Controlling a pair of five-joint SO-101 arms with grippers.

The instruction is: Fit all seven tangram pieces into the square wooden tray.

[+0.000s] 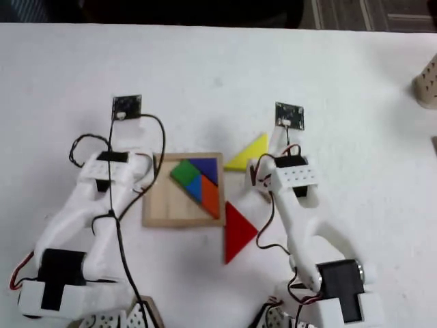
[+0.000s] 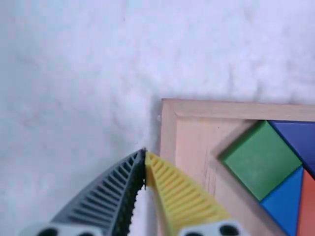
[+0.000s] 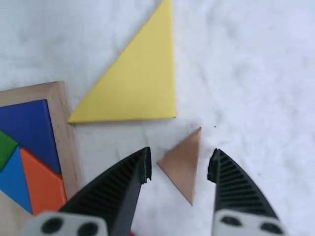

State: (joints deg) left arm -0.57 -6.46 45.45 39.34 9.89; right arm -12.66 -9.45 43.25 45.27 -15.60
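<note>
The square wooden tray (image 1: 164, 205) lies between the two arms. A green square (image 1: 184, 172), a dark blue piece (image 1: 206, 167), a light blue triangle (image 1: 193, 188) and an orange piece (image 1: 210, 195) fill its far right part. A yellow triangle (image 3: 140, 83) lies on the table beyond the tray's corner, and a red triangle (image 1: 237, 231) lies by the tray's right side. My right gripper (image 3: 179, 160) is open, its fingers on either side of a small tan triangle (image 3: 183, 164). My left gripper (image 2: 144, 160) is shut with nothing in it, its tips just outside the tray's rim (image 2: 167, 128).
The white table stretches wide beyond the tray. A tan perforated object (image 1: 427, 82) stands at the far right edge. Both arms' bases and cables (image 1: 119, 225) crowd the near side of the table.
</note>
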